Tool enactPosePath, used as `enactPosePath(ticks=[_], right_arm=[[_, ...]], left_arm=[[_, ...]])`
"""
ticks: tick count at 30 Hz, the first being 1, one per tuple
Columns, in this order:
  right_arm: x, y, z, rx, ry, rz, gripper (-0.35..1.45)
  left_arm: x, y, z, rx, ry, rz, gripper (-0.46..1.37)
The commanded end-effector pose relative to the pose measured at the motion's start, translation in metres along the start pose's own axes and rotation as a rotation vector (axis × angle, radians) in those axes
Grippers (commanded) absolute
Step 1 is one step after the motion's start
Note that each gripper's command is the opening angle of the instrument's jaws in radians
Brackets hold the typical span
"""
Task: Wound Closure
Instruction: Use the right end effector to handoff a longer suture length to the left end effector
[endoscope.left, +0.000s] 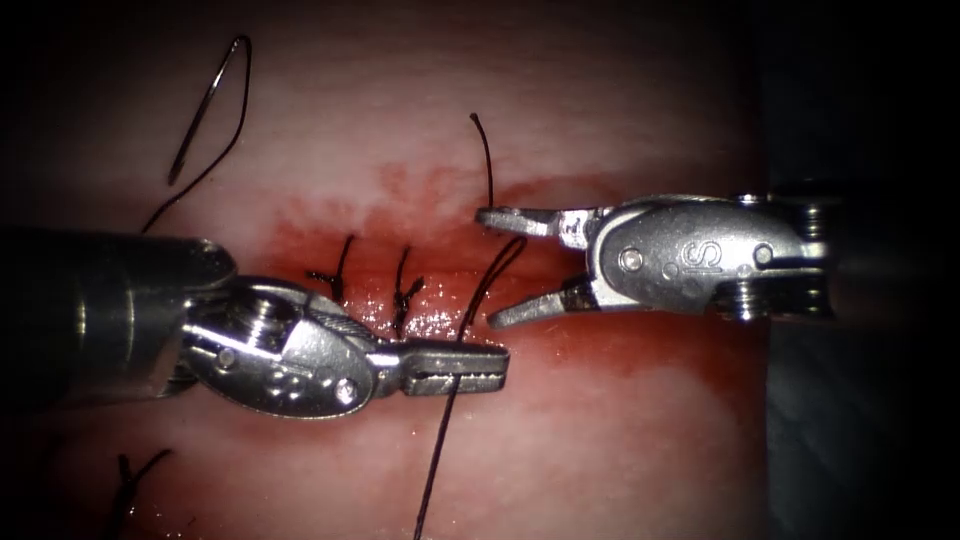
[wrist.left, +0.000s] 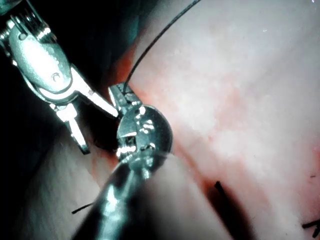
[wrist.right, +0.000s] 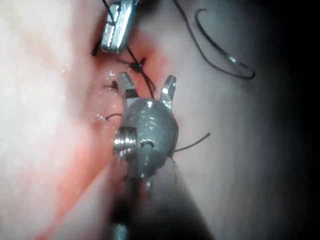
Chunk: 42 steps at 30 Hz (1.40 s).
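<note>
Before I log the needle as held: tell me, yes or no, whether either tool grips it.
No: the needle lies free on the tissue; left tool grips thread, right tool gapes open.

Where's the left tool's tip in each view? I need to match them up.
Endoscope view: left tool, shut on the thread, facing the right tool.
Left wrist view: its own jaws, beside the right tool.
Right wrist view: beyond the right tool.
Shared landmark: the right tool's open, empty jaws. The needle lies free on the tissue.
</note>
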Motion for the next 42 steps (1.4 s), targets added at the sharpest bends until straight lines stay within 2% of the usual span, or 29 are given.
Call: enactPosePath(ticks=[1, 2, 4, 5, 6, 7, 11, 14, 17, 18, 19, 21, 24, 29, 38, 42], right_arm=[[-0.0001, -0.0001, 0.0001, 0.011, -0.001, -0.002, 1.07], [-0.0002, -0.0004, 0.0002, 0.037, -0.027, -0.006, 0.89], [-0.0003, -0.0007, 0.0005, 0.068, -0.067, -0.015, 0.70], [-0.0004, -0.0010, 0.0006, 0.097, -0.084, -0.022, 0.32], [-0.0005, -0.0012, 0.0006, 0.123, -0.085, -0.023, -0.16], [-0.0006, -0.0012, 0.0004, 0.145, -0.076, -0.026, -0.35], [-0.0004, -0.0003, -0.0008, 0.155, -0.046, -0.036, -0.35], [-0.0003, 0.0009, -0.0020, 0.093, -0.077, -0.032, -0.35], [-0.0011, 0.0013, -0.0026, 0.073, -0.089, -0.033, -0.35], [-0.0015, 0.0014, -0.0027, 0.071, -0.090, -0.034, -0.35], [-0.0019, 0.0015, -0.0029, 0.071, -0.090, -0.034, -0.35], [-0.0026, 0.0019, -0.0031, 0.063, -0.094, -0.035, -0.35], [-0.0035, 0.0025, -0.0033, 0.046, -0.104, -0.010, -0.35], [-0.0045, 0.0031, -0.0031, 0.037, -0.106, -0.003, -0.35], [-0.0066, 0.0033, -0.0021, 0.057, -0.128, -0.011, -0.35], [-0.0070, 0.0036, -0.0020, 0.057, -0.127, -0.010, -0.35]], left_arm=[[0.0000, 0.0000, 0.0000, -0.010, 0.003, 0.000, -0.35], [0.0000, -0.0001, 0.0001, -0.010, 0.002, -0.001, -0.35], [0.0001, -0.0001, 0.0002, -0.010, 0.002, -0.001, -0.35], [0.0001, -0.0001, 0.0002, -0.010, 0.002, -0.002, -0.35], [0.0001, -0.0002, 0.0003, -0.010, 0.002, -0.002, -0.35], [0.0001, -0.0002, 0.0003, -0.007, 0.003, -0.002, -0.35], [0.0001, -0.0002, 0.0003, -0.007, 0.004, -0.002, -0.35], [0.0002, -0.0002, 0.0005, -0.006, 0.003, -0.003, -0.35], [0.0002, -0.0002, 0.0007, -0.005, 0.002, 0.003, -0.32], [0.0003, -0.0002, 0.0008, -0.004, 0.001, -0.003, 0.05], [0.0003, -0.0002, 0.0010, -0.003, 0.000, -0.003, 0.32], [0.0004, -0.0001, 0.0013, 0.000, -0.003, -0.009, 0.58], [0.0006, 0.0003, 0.0020, 0.026, 0.005, -0.009, 0.76], [0.0010, 0.0008, 0.0024, 0.045, 0.015, -0.008, 0.87], [0.0021, 0.0011, 0.0007, 0.056, 0.037, -0.011, 0.75], [0.0020, 0.0016, 0.0000, 0.053, 0.039, 0.000, 0.73]])
